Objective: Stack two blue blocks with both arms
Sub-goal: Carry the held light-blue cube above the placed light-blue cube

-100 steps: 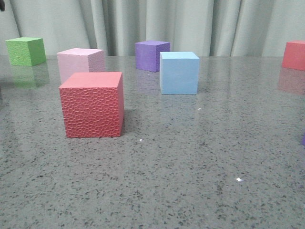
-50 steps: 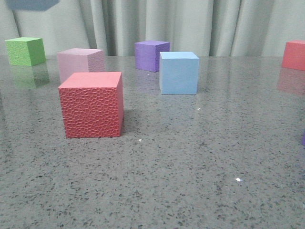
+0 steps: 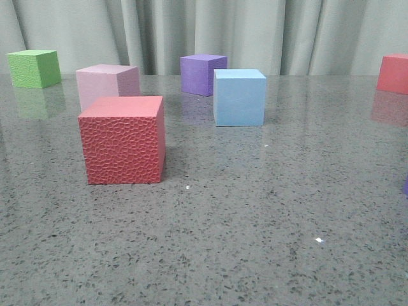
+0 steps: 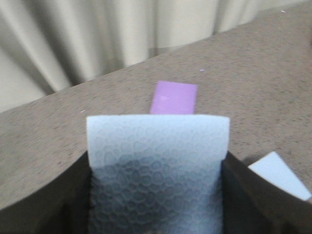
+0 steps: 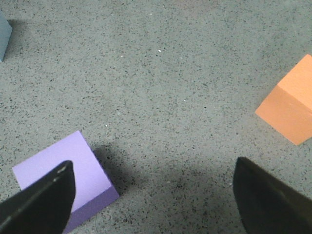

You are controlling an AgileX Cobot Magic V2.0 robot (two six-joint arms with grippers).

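My left gripper (image 4: 156,195) is shut on a light blue block (image 4: 156,161) with a dimpled face; its black fingers (image 4: 63,195) press on both sides and it hangs above the table. A second light blue block (image 3: 240,97) stands on the table at centre back in the front view, and its corner (image 4: 279,175) shows beside the held block in the left wrist view. My right gripper (image 5: 152,195) is open over bare table with nothing between its fingers. Neither gripper appears in the front view.
A big red cube (image 3: 122,140) stands front left, with a pink cube (image 3: 107,84) and a green cube (image 3: 34,67) behind it. A purple cube (image 3: 202,73) sits behind the blue block, a red cube (image 3: 393,73) far right. A lilac cube (image 5: 63,175) and an orange cube (image 5: 290,100) flank my right gripper.
Half a second ago the underside of a blue block showed at the top left corner of the front view; it has since left the frame. The cubes on the table have not moved.
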